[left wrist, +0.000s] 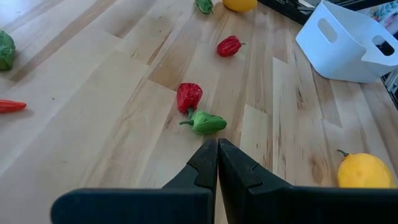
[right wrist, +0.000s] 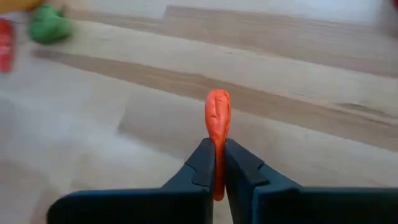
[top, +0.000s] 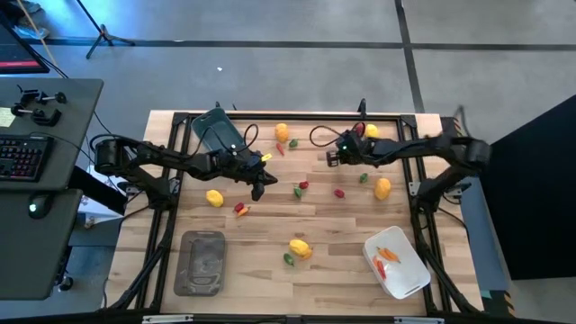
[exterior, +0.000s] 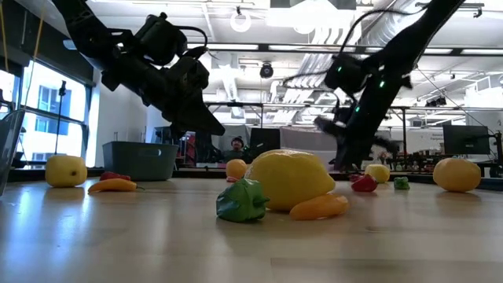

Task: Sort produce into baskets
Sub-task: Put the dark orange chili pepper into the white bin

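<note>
- The right gripper (right wrist: pixel 216 163) is clenched on a thin orange stick (right wrist: pixel 217 118); in the right wrist view the stick stands up between the two dark fingers (right wrist: pixel 200 163), above the wooden surface (right wrist: pixel 298 81).
- In the high view that right gripper (top: pixel 333 157) sits in the upper middle of the frame, held over the surface (top: pixel 342 234), with a yellow lemon (top: pixel 371 131) just beside the arm.
- The left gripper (left wrist: pixel 217 155) has its fingers (left wrist: pixel 239 171) pressed together on nothing; in the left wrist view a green piece (left wrist: pixel 205 122) and a red piece (left wrist: pixel 189 96) lie touching each other just ahead of the tips.
- In the high view the left gripper (top: pixel 259 189) is centre-left, near a lemon (top: pixel 214 198) and a red piece (top: pixel 240 209).
- Baskets in the high view: the blue-grey tub (top: pixel 216 130) at upper left of the surface, the grey tray (top: pixel 202 263) at lower left, the white tub (top: pixel 396 261) at lower right with orange and red pieces inside.
- More produce is scattered over the surface: an orange round (top: pixel 282 132) near the top, a yellow piece (top: pixel 300 247) with a green one (top: pixel 289 258) low in the middle, and a lemon (top: pixel 382 188) at right.
</note>
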